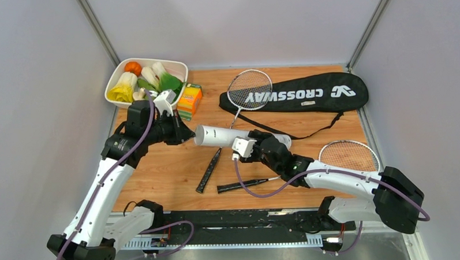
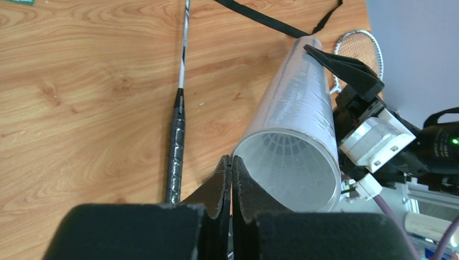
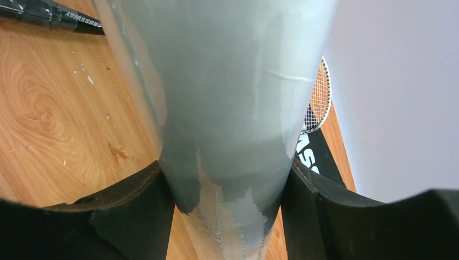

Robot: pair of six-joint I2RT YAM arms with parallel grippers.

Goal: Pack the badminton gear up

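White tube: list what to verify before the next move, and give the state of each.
1. Right tool clamped on the white tube: ok, a finger on each side.
2. Left tool clear of the tube mouth: not ok, shut with its tips at the rim.
3. Shuttlecock inside: ok, one shows in the mouth; the second, cannot tell.
4. Mouth capped: not ok, open.
5. Rackets bagged: not ok; one racket and the other racket lie outside the CROSSWAY bag.
6. Bag open: cannot tell.
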